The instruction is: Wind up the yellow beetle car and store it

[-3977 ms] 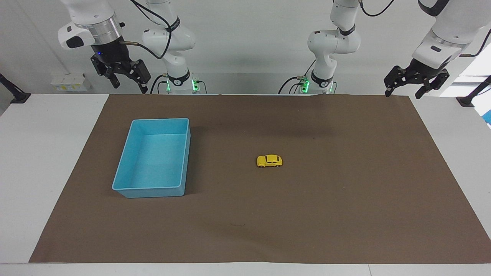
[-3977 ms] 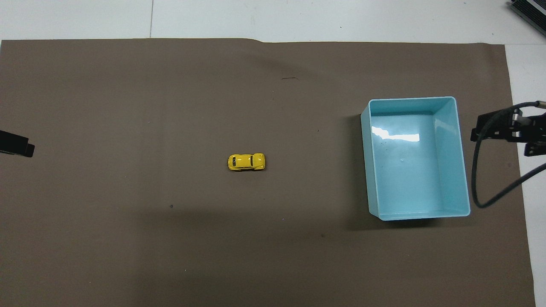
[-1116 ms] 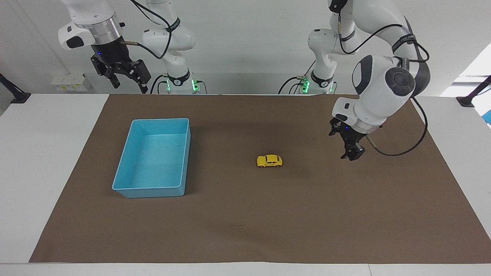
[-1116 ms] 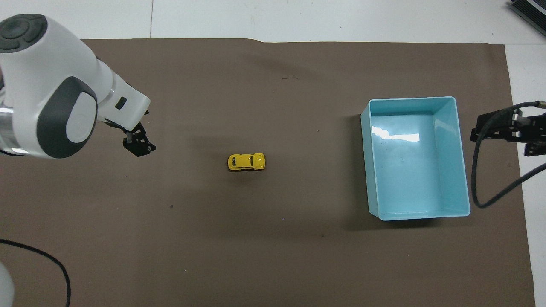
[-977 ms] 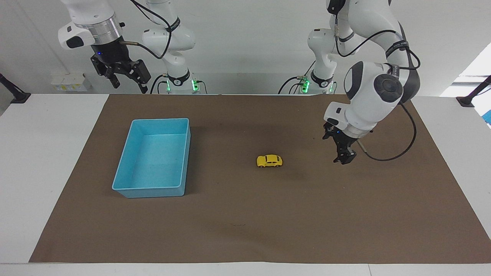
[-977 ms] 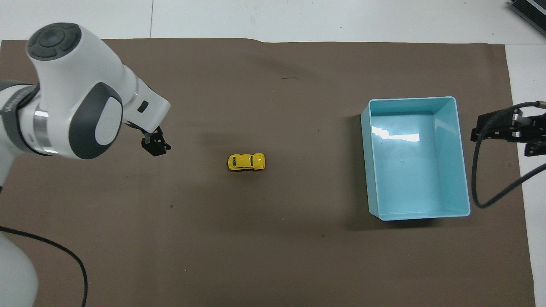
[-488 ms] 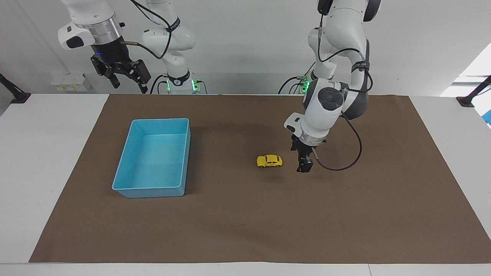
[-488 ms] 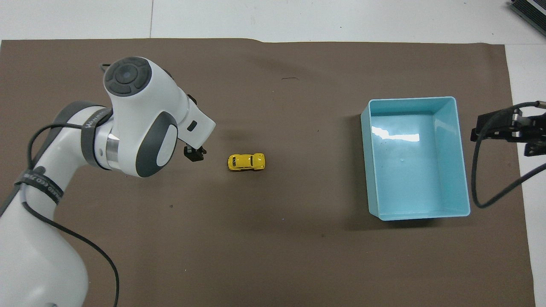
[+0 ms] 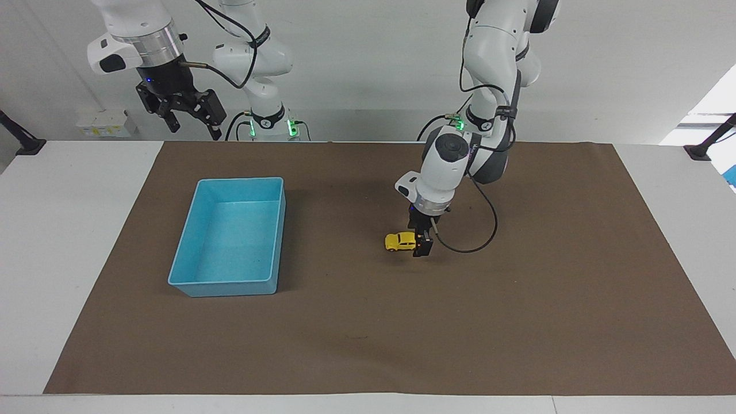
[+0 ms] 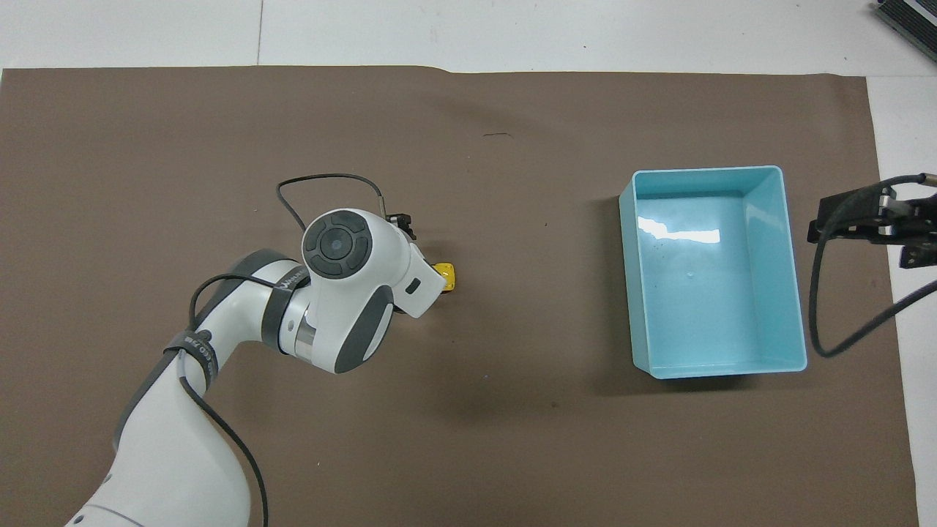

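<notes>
Now your left tool (image 9: 424,248) has swung in and dropped over one end of the yellow beetle car (image 9: 399,242), mid-tabletop (image 9: 517,299) beside the blue tray (image 9: 190,276); finger state unreadable, grasp looks imminent; right tool (image 9: 183,112) waits open.

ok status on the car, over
Left hand down at the yellow beetle car, can't tell if the grip is open or closed. Right hand waits up by the blue tray's end. Nothing in the way.

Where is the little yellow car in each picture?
Facing view: yellow beetle car on the brown mat mid-table, the left pincer at its end.
Overhead view: only one end of the car shows beside the left arm's wrist.
Shared landmark: blue tray.
</notes>
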Controlling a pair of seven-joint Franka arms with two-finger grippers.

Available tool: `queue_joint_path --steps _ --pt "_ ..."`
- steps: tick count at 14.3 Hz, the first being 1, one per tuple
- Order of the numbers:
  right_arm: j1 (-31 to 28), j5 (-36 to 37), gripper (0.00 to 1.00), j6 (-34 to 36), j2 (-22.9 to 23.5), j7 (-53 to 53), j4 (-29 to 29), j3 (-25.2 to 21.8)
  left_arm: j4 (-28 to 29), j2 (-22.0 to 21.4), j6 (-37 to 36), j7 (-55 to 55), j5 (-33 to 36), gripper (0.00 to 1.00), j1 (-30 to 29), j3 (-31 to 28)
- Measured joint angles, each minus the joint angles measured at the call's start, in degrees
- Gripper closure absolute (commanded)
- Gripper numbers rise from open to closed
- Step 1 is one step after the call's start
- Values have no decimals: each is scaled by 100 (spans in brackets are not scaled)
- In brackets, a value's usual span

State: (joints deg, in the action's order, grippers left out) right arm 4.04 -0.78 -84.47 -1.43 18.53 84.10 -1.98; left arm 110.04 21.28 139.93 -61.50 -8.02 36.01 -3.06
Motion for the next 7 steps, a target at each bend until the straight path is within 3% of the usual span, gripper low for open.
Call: queue_joint_path --steps 6,7 --pt "0 0 0 0 0 0 0 0 10 200 255 421 -2 0 251 -14" --pt "0 0 0 0 0 0 0 0 2 183 163 429 -2 6 251 -20"
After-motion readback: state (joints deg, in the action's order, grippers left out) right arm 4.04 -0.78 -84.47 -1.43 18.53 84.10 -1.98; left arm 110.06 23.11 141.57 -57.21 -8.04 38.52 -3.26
